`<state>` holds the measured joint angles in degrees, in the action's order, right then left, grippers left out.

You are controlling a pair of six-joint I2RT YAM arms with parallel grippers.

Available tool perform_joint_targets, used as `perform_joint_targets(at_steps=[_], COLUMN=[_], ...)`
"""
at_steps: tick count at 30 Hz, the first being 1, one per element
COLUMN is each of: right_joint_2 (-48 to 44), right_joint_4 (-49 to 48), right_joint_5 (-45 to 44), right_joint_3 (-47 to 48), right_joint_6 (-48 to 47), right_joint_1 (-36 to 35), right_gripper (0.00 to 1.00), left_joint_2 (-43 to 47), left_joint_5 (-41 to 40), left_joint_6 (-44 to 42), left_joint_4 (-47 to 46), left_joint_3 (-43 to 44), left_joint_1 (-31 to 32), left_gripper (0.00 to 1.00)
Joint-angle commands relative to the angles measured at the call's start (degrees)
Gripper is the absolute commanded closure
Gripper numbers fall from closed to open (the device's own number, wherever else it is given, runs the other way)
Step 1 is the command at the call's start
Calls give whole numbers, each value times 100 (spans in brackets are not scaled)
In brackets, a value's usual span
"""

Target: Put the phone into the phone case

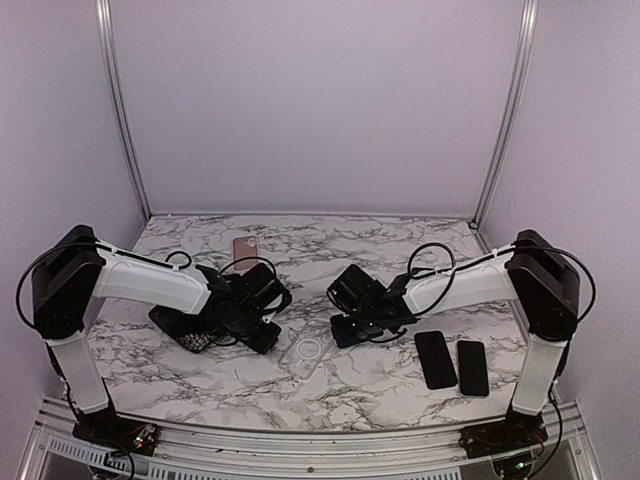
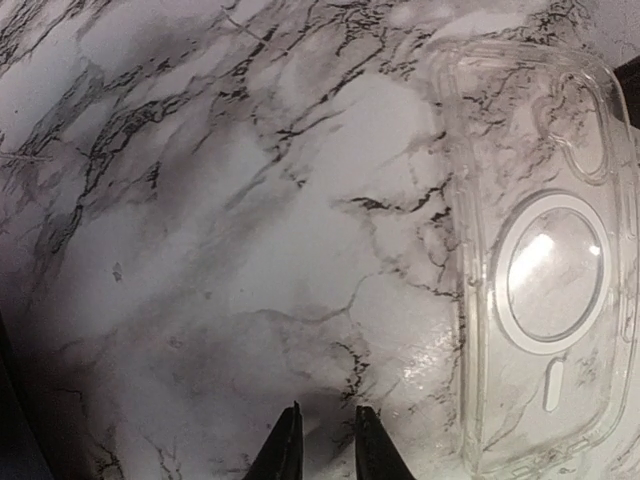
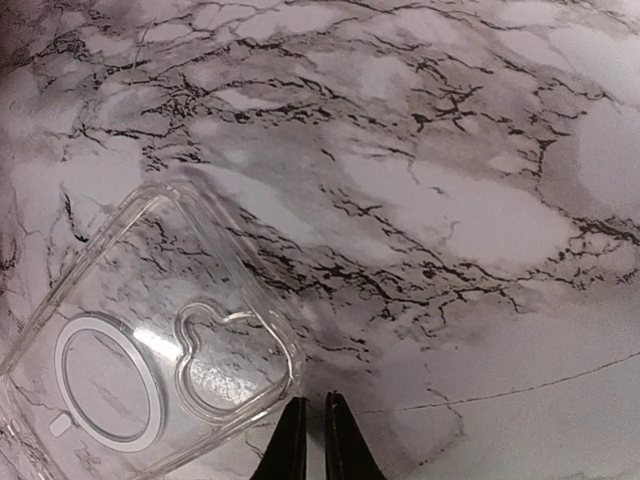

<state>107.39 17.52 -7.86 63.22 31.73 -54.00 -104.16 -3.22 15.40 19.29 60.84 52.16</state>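
A clear phone case [image 1: 308,352] with a ring on its back lies flat on the marble table between my two arms. Two black phones [image 1: 435,359] [image 1: 472,367] lie side by side at the front right. My left gripper [image 1: 266,340] rests low just left of the case; in the left wrist view [image 2: 325,415] its jaws are nearly shut and empty, with the case [image 2: 545,270] to the right. My right gripper [image 1: 345,331] sits at the case's far right corner; in the right wrist view [image 3: 315,402] it is shut and empty beside the case [image 3: 140,350].
A rose-coloured phone [image 1: 245,250] lies at the back left of the table [image 1: 400,240]. A dark patterned object [image 1: 190,338] lies partly under my left arm. Purple walls enclose the table on three sides.
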Motion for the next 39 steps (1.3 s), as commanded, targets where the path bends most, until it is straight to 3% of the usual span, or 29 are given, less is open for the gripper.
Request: perform_joint_targets(at_steps=[1,10,14,16,19,20,25,28,39], right_joint_2=[325,297,-97,-410,-1097,-1506,-2096,-2167,-2012], right_joint_4=[-18,324,958,1533,2376,2797,2996,2948,2713], right_joint_5=[137,48,-258,-615,-610,-616,430,534,1179], right_joint_3=[412,828,845,740,379,32,-727,-1105,-1605], right_joint_6=[-108,-444,-605,-663,-662,-609,-802,-835,-1136], right_joint_1=[-38,30,164,317,739,930,1528,1921,2295], right_gripper=[92,92,86,74,41,4,1,1,3], left_joint_2=[-129,-17,151,380,822,1117,1417,1457,1292], left_joint_5=[753,1264,1146,1025,829,687,498,354,198], left_joint_6=[-324,-91,-8,76,241,346,454,342,236], left_joint_4=[97,-624,-707,-705,-688,-585,-102,124,200], left_joint_3=[-202,-244,-331,-425,-558,-549,-214,-1,-2], left_joint_1=[305,549,549,522,400,277,57,-7,-30], left_gripper=[83,83,83,83,79,63,4,1,1])
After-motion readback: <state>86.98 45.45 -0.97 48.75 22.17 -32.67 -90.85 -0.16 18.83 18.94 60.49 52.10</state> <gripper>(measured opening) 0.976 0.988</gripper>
